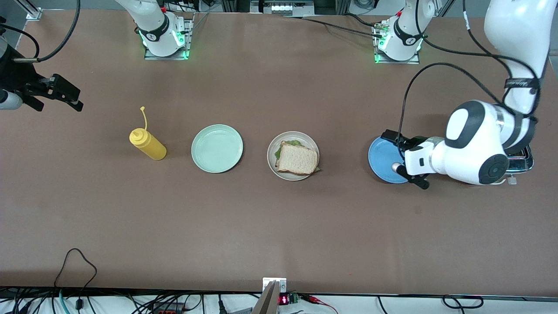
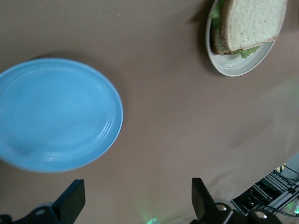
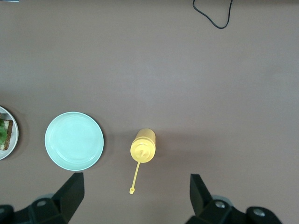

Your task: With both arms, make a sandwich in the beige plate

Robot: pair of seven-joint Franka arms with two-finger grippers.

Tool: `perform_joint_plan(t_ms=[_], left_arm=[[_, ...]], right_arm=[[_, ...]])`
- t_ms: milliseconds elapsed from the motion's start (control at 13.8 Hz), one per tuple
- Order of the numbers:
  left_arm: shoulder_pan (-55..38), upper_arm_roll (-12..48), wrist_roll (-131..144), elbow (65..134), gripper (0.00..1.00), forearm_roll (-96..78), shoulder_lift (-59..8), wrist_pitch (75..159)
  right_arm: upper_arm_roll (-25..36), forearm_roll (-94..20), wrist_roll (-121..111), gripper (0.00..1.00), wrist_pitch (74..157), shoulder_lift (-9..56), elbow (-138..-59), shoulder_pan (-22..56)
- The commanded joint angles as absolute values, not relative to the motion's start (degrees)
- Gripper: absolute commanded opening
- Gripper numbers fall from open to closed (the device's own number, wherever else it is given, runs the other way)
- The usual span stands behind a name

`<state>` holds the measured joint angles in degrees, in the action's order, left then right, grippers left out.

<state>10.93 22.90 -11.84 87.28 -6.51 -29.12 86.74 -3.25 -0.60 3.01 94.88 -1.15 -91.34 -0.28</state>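
Sandwich (image 1: 297, 158) on beige plate (image 1: 273, 162), well apart from both open, empty jaws.

Broad brown matte surface (image 1: 279, 226), evenly lit from above, filling nearly the whole front view. Soft shadows on it, short and faint. Along the 6 o'clock edge, a pale strip with tangled black cables (image 1: 78, 301), a small metal bracket (image 1: 274, 284) at its middle and a little red digit display (image 1: 284, 300) just beside that. 1 black cable loop (image 1: 75, 264) lying on the brown toward 7 o'clock. Along the 12 o'clock edge, metal framing (image 1: 279, 6) and more cabling. Green glow on the surface at 11 and 1 o'clock.
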Motion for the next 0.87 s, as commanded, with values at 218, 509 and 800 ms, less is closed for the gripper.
perform_joint_plan(t_ms=[218,509,800], left_arm=[[5.9,22.2,2.2,74.1,1.00,7.4,-25.3,72.2],[5.2,13.5,3.0,84.2,1.00,2.9,-11.7,83.4],[-0.3,2.6,1.5,94.6,1.00,-0.8,-0.9,92.3]], right_arm=[[-4.0,0.2,4.0,1.00,94.1,-1.4,-90.6,-1.0],[-4.0,0.1,4.0,1.00,94.1,-1.4,-90.6,-1.0],[-4.0,0.1,4.0,1.00,94.1,-1.5,-90.6,-1.0]])
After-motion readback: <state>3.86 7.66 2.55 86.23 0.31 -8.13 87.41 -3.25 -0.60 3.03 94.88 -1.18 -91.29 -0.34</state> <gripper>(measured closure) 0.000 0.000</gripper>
